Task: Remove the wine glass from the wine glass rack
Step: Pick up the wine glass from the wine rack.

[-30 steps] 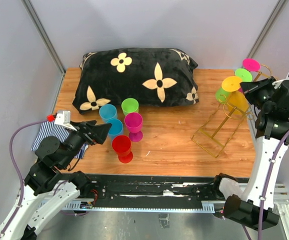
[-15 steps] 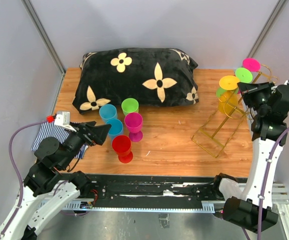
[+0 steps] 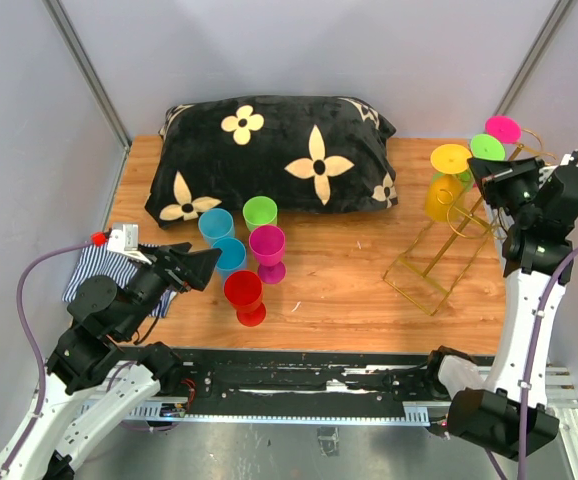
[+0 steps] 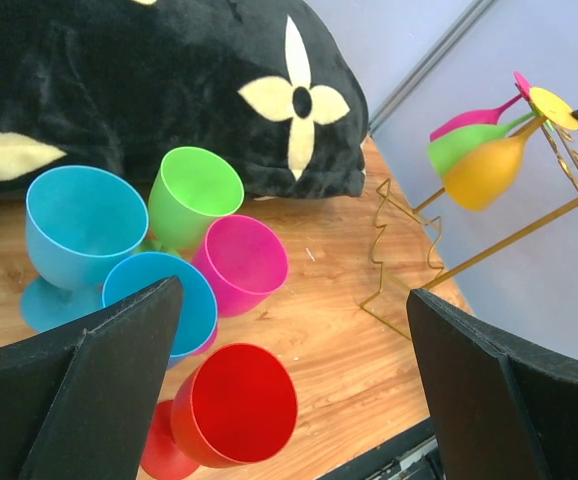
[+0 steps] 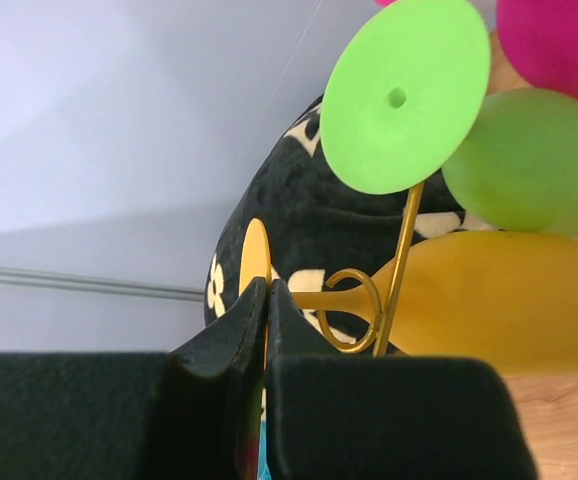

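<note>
A yellow wine glass (image 3: 441,197) hangs tilted at the top of the gold wire wine glass rack (image 3: 434,265) at the right of the table. My right gripper (image 3: 484,170) is shut on the edge of its round foot (image 5: 255,250). In the right wrist view the yellow stem crosses a round loop of the rack (image 5: 401,255), with the bowl (image 5: 499,300) beyond it. A green glass (image 5: 529,160) and a pink glass (image 5: 559,40) hang higher on the rails. My left gripper (image 3: 207,264) stands open near the front left, holding nothing.
Several plastic wine glasses, blue (image 3: 215,225), green (image 3: 260,212), magenta (image 3: 267,245) and red (image 3: 244,293), stand in the left middle. A black flowered pillow (image 3: 269,150) lies at the back. A striped cloth (image 3: 94,268) lies at the left edge.
My right gripper has moved left and slightly back with the yellow glass, carrying its bowl away from the rack's upper rails. The left arm has not moved.
</note>
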